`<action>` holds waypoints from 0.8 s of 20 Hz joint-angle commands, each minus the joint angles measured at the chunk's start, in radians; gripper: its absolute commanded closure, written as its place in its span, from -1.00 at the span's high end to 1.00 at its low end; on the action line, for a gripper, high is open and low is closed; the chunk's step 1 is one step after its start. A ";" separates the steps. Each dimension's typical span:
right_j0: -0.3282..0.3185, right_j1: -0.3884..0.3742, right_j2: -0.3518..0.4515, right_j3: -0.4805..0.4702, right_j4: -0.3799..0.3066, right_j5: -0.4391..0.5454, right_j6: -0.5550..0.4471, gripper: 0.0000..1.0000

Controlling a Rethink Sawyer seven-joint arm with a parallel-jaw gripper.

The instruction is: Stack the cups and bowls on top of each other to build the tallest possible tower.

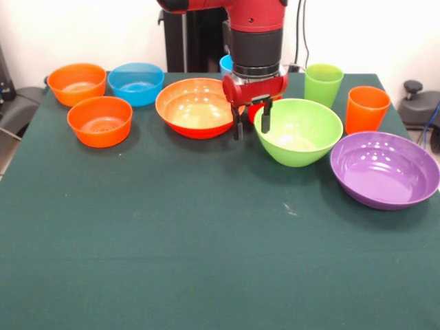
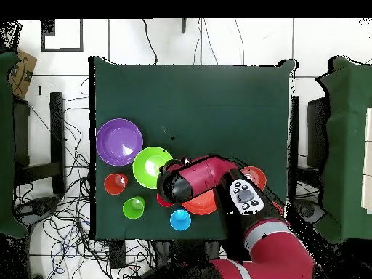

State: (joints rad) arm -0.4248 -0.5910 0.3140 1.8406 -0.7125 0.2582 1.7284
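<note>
No writing is readable anywhere. The gripper point(image 1: 251, 126) hangs with jaws parted, empty, straddling the lime green bowl's point(image 1: 302, 134) rim beside the orange-red bowl point(image 1: 194, 106); 10 pieces sit unstacked on the tabletop point(image 1: 206, 234).

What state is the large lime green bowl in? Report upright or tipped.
Upright: the large lime green bowl sits on the table, rim level and opening upward, inside empty.

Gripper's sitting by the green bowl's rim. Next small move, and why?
Probably lower slightly and close on the rim of the large glossy lime green plastic bowl. The gripper is open, one finger over the bowl's near-side rim, the other outside it, beside the large orange-red plastic bowl. Nothing is stacked yet.
</note>
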 commanded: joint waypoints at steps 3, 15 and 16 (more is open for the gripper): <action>0.020 0.045 -0.003 -0.071 -0.021 -0.043 0.071 1.00; -0.026 0.167 0.045 -0.074 -0.022 -0.007 0.012 1.00; -0.014 0.172 0.032 -0.073 -0.031 -0.021 0.023 1.00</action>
State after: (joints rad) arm -0.4369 -0.4941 0.3112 1.8259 -0.7122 0.2580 1.7284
